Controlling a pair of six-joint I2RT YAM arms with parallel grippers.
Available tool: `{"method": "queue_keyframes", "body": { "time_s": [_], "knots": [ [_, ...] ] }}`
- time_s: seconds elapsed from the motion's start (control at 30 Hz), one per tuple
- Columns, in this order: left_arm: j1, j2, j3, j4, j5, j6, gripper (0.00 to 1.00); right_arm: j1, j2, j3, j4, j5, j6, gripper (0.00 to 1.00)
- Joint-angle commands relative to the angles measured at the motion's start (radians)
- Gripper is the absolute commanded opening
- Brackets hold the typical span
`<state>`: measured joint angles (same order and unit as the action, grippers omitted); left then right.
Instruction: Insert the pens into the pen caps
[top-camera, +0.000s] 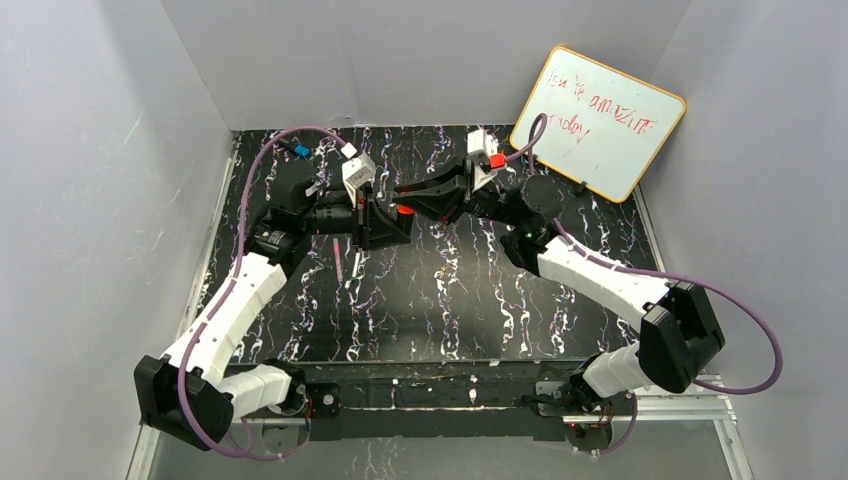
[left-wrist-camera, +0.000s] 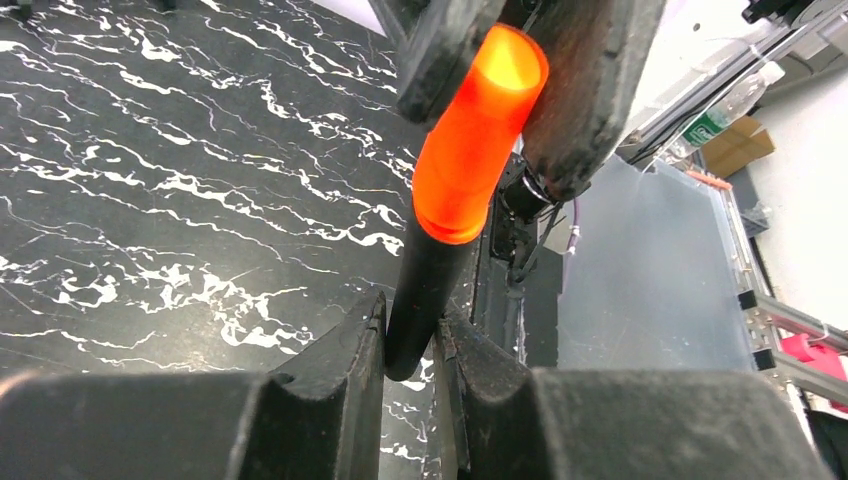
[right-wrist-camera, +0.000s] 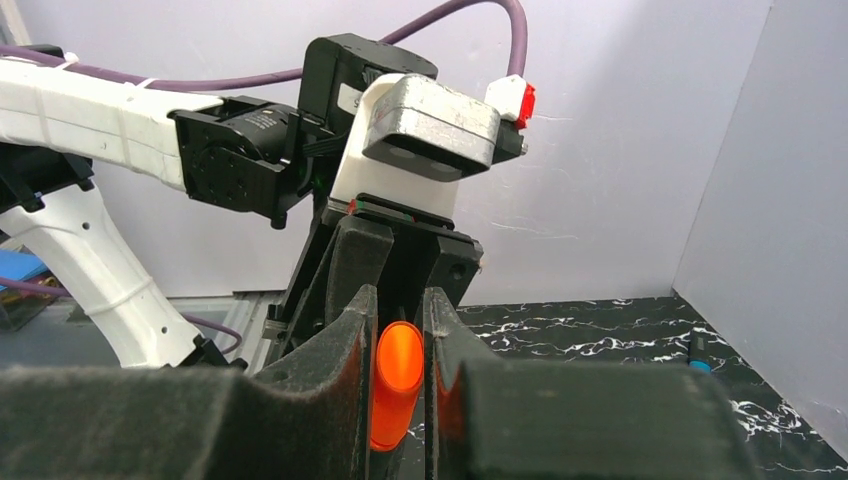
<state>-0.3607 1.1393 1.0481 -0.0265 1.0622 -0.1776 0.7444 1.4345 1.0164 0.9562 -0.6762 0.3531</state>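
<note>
You have one short black marker, one end inside a bright orange cap sitting slightly askew, raised above the table at far centre.

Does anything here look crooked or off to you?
Yes: the orange cap, pinched in the right gripper, sits at an angle to the black marker in the left gripper, not in line with it.
</note>
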Motion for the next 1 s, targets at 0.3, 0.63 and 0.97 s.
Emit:
{"method": "queue_keyframes", "body": {
  "time_s": [0.3,0.63,0.97],
  "knots": [
    [0.022,-0.27,-0.016,0.412,-0.122,0.067,0.0,0.12,0.142,-0.087,-0.707,-0.416,-0.106,0.01],
    [0.021,-0.379,-0.192,0.444,-0.197,0.038,0.0,0.12,0.156,-0.03,-0.821,-0.434,-0.144,0.01],
    [0.022,-0.365,-0.291,0.677,-0.261,-0.068,0.0,0.121,0.174,-0.06,-0.733,-0.458,-0.077,0.01]
  ]
}}
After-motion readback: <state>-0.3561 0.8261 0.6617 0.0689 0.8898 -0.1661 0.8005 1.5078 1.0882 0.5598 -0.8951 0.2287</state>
